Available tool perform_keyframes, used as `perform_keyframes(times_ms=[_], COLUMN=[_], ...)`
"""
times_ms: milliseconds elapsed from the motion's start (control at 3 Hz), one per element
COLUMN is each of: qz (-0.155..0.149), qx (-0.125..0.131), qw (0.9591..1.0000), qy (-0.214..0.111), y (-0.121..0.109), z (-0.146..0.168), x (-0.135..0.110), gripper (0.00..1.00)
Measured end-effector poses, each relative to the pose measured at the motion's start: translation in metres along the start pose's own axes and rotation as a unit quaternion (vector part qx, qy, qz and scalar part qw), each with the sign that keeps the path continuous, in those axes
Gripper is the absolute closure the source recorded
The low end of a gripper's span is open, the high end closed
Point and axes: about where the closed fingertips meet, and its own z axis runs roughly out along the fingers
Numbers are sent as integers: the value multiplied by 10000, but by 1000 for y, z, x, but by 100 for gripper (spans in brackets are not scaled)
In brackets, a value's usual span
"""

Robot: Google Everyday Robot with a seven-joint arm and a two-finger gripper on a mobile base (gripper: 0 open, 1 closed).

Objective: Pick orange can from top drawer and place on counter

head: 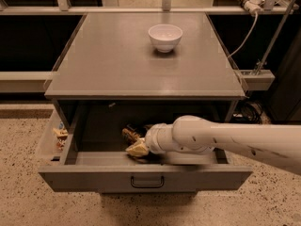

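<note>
Orange can [131, 134] lies just behind pincer [137, 149] in top drawer [146, 180]

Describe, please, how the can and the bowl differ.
The can is brownish-orange and shiny, while the bowl is plain white. The can looks smaller than the bowl. The can sits down inside the open drawer, right beside the end effector, while the bowl stands upright on the counter, well away from it. Both are small round containers.

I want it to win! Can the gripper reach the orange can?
Probably yes: the top drawer is open, and the gripper sits inside it right beside the orange can, nothing visibly between them.
</note>
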Motion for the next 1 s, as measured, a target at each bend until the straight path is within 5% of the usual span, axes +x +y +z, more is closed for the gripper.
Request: perform_keyframes(times_ms=[667,1000], qz=[0,0], qx=[0,0], qw=[10000,10000], qy=[0,0], y=[0,0], z=[0,-2], x=[0,-2], gripper=[89,100])
